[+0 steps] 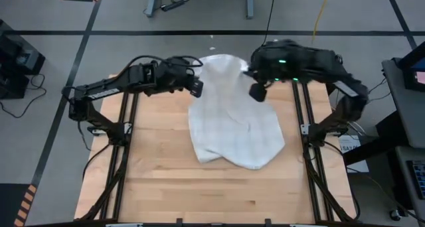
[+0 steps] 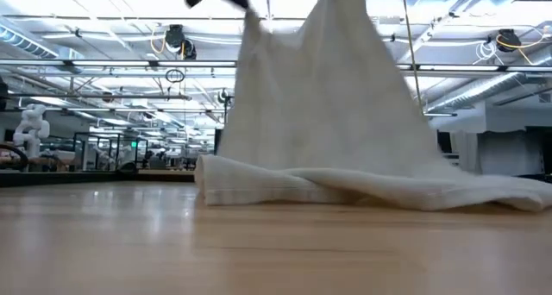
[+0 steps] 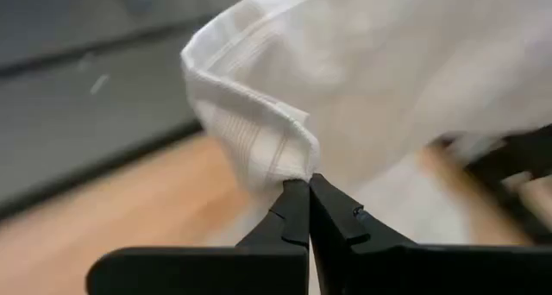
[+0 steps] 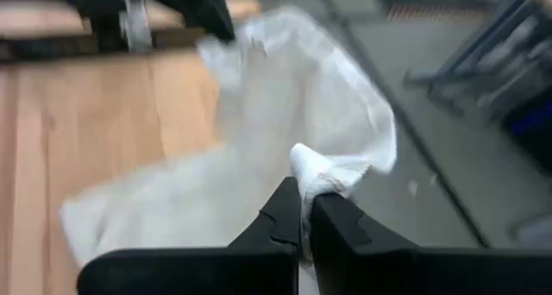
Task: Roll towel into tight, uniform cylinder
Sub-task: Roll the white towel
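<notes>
Low view, nearest first: towel has its near part lying in a loose ridge on the bench, w/ the rest rising like a tent to two high points at the far side. So it's half draped on the wood, half hung in the air, not flat and not yet rolled at all.

Left gripper: jaws pressed together on a hemmed corner, only a small pinch of cloth between the tips. Right gripper: jaws likewise clamped on a bunched corner, also a thin bite. In the high view both sit at the far edge of the bench, left gripper beside one far corner, right gripper beside the other, w/ the cloth spreading toward the near side.

Risks, as I judge them:
- Thin bites: a tug or a quick swing could pull a corner free, and that side drops in a heap.
- Near part is rumpled and skewed; if the far edge goes down on it like this, creases get rolled in, so the cylinder comes out lumpy, not uniform.
- Corners not level or not equally taut: roll starts crooked and cones to one end.
- Slack between the two grips means a loose core, so no tight roll.
- Far edge hangs past the bench rim; lowering there could drape it off the side.
</notes>
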Controlling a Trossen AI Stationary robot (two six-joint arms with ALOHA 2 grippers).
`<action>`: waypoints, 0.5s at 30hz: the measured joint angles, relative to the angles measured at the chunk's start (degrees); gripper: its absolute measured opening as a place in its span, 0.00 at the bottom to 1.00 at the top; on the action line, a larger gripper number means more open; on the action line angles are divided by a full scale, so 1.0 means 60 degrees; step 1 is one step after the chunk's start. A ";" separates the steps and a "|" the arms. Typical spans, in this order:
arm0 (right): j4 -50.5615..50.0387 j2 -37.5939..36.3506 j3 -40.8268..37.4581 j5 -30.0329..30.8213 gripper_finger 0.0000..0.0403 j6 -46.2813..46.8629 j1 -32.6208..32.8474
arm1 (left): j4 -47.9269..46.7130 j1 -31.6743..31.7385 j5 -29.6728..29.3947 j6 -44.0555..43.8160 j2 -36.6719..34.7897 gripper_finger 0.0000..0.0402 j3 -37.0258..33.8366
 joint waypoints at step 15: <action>-0.0514 0.1730 0.0000 -0.1283 0.01 -0.0097 -0.1139 | -0.2245 -0.0058 0.0856 -0.0526 0.0071 0.00 -0.1149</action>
